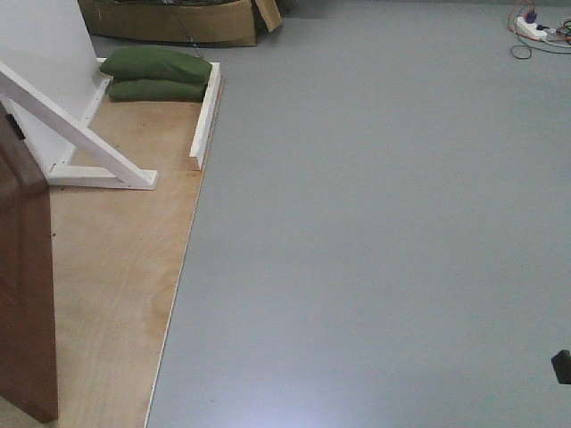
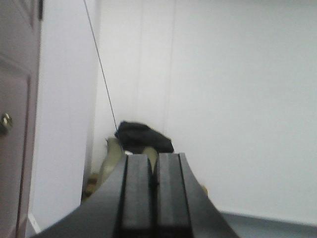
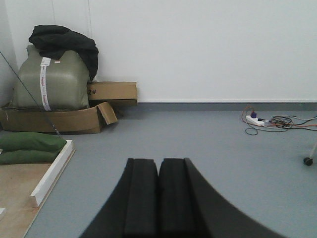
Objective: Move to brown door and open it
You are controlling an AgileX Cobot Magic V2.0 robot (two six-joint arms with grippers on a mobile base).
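Front view first. There's one brown door point(image 1: 27, 294), just its edge at the far left. It stands on the near end of the plywood surface point(image 1: 125, 267), well apart from the open cardboard box point(image 1: 169, 25) at the top, and the frame cuts off whatever's in that box. Between door and box there's one white diagonal brace point(image 1: 89, 147). Two green sandbags point(image 1: 156, 64) are stacked one on the other just in front of the box. One power strip point(image 1: 533, 28) lies far to the right of the box on the grey floor point(image 1: 375, 223).

Left wrist view: the left gripper point(image 2: 153, 157) has its jaws pressed together with nothing between them. The brown door point(image 2: 15, 124) fills the left edge, with one brassy fitting point(image 2: 5, 123) on it, too blurry to tell more. To the right of it is one olive sack point(image 2: 111, 158) with one dark garment point(image 2: 143, 136) draped on top.

Right wrist view: the right gripper point(image 3: 159, 163) has its jaws closed too, holding nothing. The open cardboard box point(image 3: 54, 121) holds the one olive sack point(image 3: 49, 82), with the black garment point(image 3: 64, 44) on top. A second cardboard box point(image 3: 111, 91), closed, sits just right of it. The two sandbags point(image 3: 29, 141) lie just in front of the open box, on the plywood point(image 3: 15, 198). The power strip point(image 3: 255, 120) is well to the right with a tangle of cables, and so is one caster wheel point(image 3: 308, 161).
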